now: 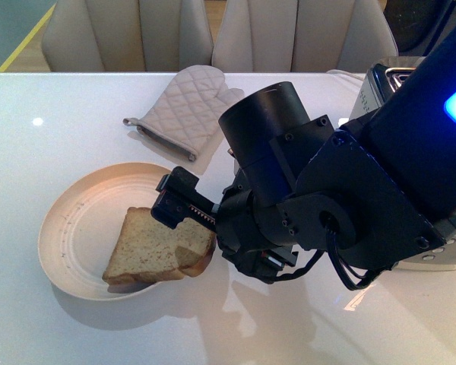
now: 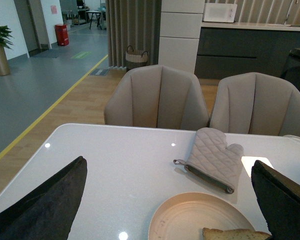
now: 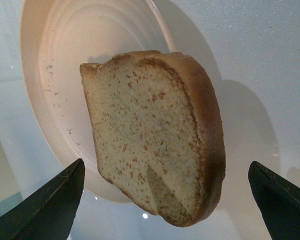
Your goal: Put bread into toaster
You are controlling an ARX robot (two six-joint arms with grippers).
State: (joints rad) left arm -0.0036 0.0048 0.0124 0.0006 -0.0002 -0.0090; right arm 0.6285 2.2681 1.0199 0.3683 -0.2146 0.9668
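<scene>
Right claw (image 3: 166, 164) spread wide over bread (image 3: 150, 135) lying on plate (image 3: 50, 60); left claw (image 2: 168, 161) also released.

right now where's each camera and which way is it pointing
Front: on the body, looking down at the table; the right arm covers most of the toaster.
Left wrist: low over the table, facing the chairs; its open fingers frame the view.
Right wrist: looking down on the bread; open fingers either side.
All three show the plate.
</scene>
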